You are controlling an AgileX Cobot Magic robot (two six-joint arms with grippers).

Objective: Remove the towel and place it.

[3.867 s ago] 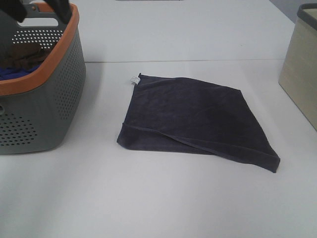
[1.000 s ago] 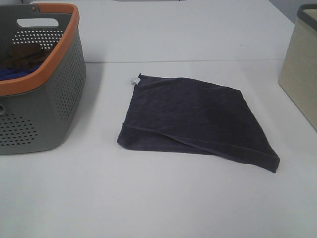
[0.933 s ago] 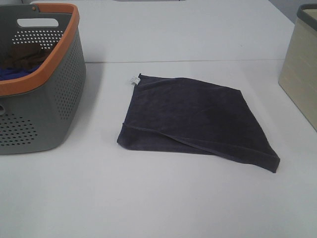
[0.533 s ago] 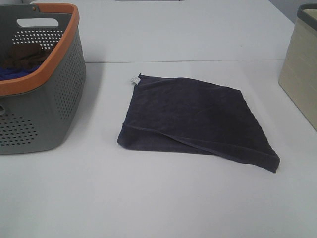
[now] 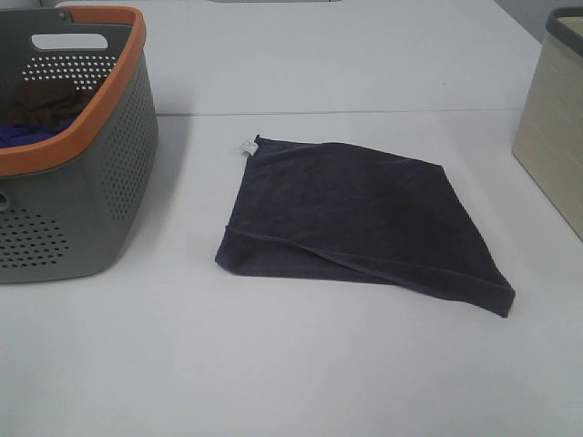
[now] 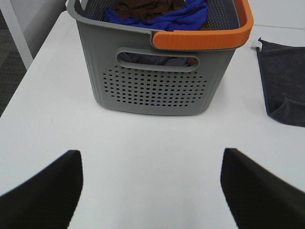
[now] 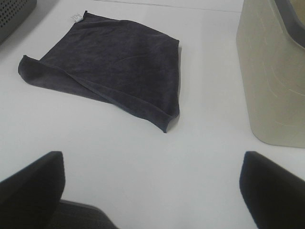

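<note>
We find no text, brand, number or sign that we can read anywhere here; the small white tag (image 5: 246,147) at one corner of the towel (image 5: 355,218) may carry print, but it is too small for us to make out

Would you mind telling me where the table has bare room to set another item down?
The near strip of table in front of the towel and grey basket is bare, as is the far stretch behind the towel. The gap between basket and towel is narrower. The beige bin borders the right side.
</note>
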